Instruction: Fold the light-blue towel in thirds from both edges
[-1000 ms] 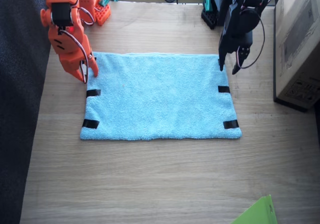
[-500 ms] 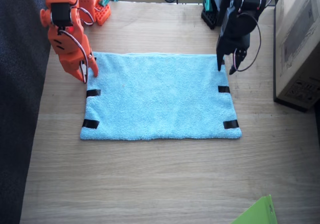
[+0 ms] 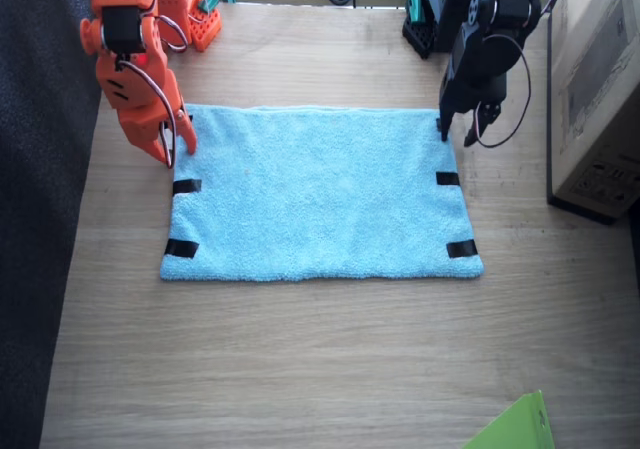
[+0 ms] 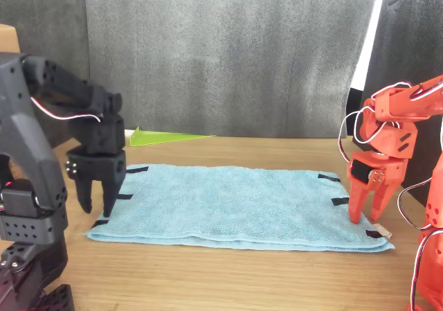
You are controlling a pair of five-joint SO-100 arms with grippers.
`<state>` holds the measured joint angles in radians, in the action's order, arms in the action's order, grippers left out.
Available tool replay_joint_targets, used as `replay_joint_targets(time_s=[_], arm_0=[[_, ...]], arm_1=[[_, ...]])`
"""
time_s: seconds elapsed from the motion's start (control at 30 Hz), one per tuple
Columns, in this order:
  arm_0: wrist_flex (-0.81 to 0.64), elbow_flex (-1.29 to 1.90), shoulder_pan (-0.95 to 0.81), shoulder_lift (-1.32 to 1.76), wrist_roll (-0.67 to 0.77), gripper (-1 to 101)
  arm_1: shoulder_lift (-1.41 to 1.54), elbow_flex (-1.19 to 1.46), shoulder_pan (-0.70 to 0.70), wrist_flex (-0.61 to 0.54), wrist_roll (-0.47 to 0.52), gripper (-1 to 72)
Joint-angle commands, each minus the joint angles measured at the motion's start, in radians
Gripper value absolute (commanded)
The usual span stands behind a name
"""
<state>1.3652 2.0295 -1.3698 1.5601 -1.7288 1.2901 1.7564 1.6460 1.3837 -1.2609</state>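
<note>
We see the light-blue towel (image 3: 320,193) lying flat and folded in half on the tabletop (image 3: 300,359). Our left gripper (image 3: 462,131) and right gripper (image 3: 175,144) hover at its far corners, fingers parted and empty. To fold well, we should pinch each taped corner cleanly, lift low, and carry one edge a third across.

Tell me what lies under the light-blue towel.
The light-blue towel lies flat on the wooden table. Nothing bulges beneath it; the covered tabletop itself is hidden.
</note>
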Motion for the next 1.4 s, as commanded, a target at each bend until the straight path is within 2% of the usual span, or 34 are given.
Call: replay_joint_targets(time_s=[0.0, 0.6, 0.7, 0.77, 0.87, 0.93, 1.37], arm_0=[[0.018, -0.051, -0.012, -0.025, -0.011, 21], [0.06, -0.143, -0.002, -0.133, -0.031, 19], [0.057, -0.129, -0.003, -0.121, -0.037, 15], [0.054, -0.12, -0.003, -0.112, -0.038, 13], [0.052, -0.107, -0.005, -0.103, -0.051, 5], [0.051, -0.107, -0.008, -0.104, -0.052, 0], [0.046, -0.086, -0.023, -0.084, -0.064, 0]], arm_1=[[0.006, 0.017, 0.006, 0.003, -0.002, 21.7], [-0.008, 0.018, 0.003, 0.005, 0.005, 21.2], [-0.012, 0.018, 0.005, 0.008, 0.005, 18.6], [-0.015, 0.02, 0.014, 0.011, 0.006, 14.0], [-0.018, 0.023, 0.028, 0.009, -0.003, 0.2], [-0.026, 0.023, 0.035, 0.009, -0.008, 0.1], [0.008, 0.018, 0.077, 0.011, -0.011, 0.1]])
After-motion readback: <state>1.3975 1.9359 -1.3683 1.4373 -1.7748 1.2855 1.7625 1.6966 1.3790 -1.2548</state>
